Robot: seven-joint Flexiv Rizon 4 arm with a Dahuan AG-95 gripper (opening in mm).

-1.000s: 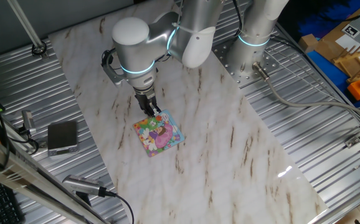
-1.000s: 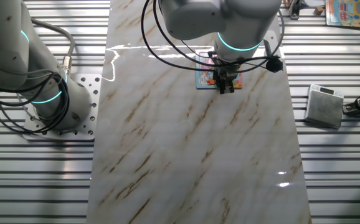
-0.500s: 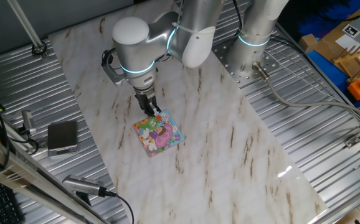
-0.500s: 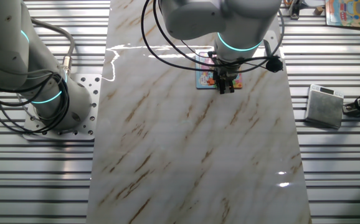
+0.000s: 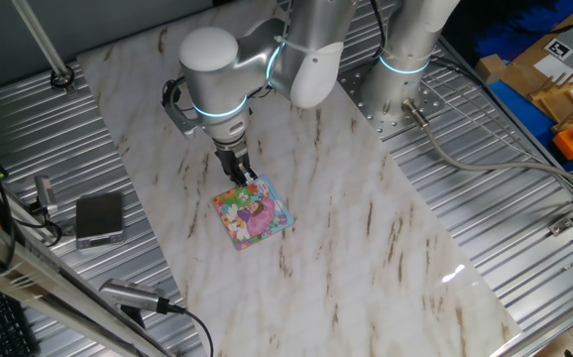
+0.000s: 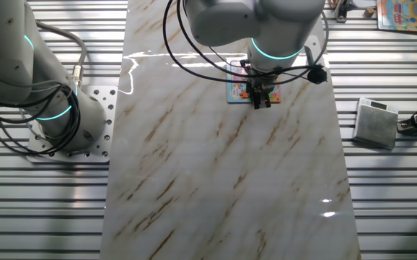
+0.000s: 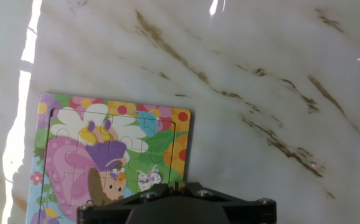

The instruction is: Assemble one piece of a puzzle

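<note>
Over the last second nothing shifted: the gripper [image 5: 244, 179] stayed pressed at the corner of the puzzle [image 5: 254, 213] on the marble table [image 5: 366, 228], the piece probably hidden beneath it, jaws shut or nearly so, suggesting seating was under way.

one puzzle [image 5: 253, 213], one tool [image 5: 241, 179], piece possibly hidden

My claw [image 6: 260, 100] points down at the near edge of the puzzle [image 6: 236, 81], which lies flat on the marble desk [image 6: 223, 166]. My wrist covers the middle of the puzzle, but its left and right edges show. My jaws are shut or nearly so. A grey box [image 6: 376, 123] sits on the ribbed metal to the right, well apart from the puzzle.
</note>
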